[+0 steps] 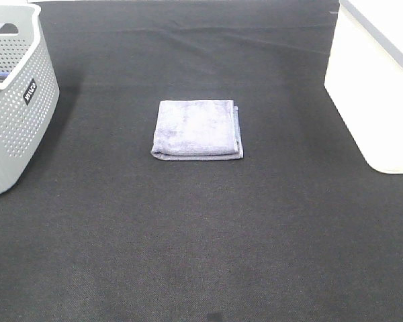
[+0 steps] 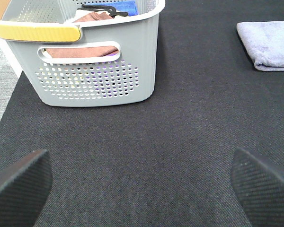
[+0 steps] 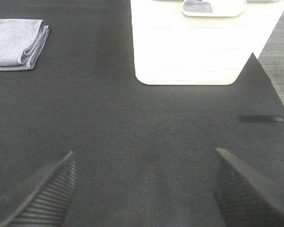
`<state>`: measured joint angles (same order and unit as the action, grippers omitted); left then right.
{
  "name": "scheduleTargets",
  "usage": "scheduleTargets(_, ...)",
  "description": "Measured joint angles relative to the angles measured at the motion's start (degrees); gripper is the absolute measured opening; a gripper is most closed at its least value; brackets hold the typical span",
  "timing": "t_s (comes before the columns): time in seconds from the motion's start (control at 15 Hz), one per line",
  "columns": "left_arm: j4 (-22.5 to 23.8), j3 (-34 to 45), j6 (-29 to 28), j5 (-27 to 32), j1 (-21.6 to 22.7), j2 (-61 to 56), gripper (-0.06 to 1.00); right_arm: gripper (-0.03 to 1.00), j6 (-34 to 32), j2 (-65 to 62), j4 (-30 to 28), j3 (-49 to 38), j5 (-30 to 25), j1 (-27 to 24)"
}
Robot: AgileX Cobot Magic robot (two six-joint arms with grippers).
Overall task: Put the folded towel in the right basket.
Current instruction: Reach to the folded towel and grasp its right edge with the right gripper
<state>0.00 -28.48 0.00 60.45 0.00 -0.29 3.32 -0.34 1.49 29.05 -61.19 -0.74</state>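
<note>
Tools on both arms stand wide open and empty: the left tool (image 2: 142, 189) shows its two fingers far apart over bare counter (image 1: 201, 255), and the right tool (image 3: 144, 189) does the same, neither touching anything. Neither tool appears in the high view, so both are judged to sit low, outside that frame. The towel (image 1: 197, 129) lies flat and squarely folded at the middle of the counter, well apart from both baskets, its layered edge facing the right basket (image 1: 376, 87). That basket, white and solid-walled, stands at the right edge with its mouth upward; what shows through its handle slot cannot be made out. The left basket (image 1: 13, 100), grey and perforated, holds other folded cloths and is no part of this job. The task is judged not yet begun. The towel's central position leaves clear approach from either side, though the right tool has the shorter carry.
</note>
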Motion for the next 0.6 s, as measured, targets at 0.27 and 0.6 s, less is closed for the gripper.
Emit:
scheduleTargets(0.27, 0.00, 0.00, 0.00, 0.00, 0.00, 0.00, 0.97, 0.74, 0.00, 0.00, 0.00, 0.00, 0.00, 0.00)
scheduleTargets(0.6, 0.00, 0.00, 0.00, 0.00, 0.00, 0.00, 0.97, 0.74, 0.00, 0.00, 0.00, 0.00, 0.00, 0.00)
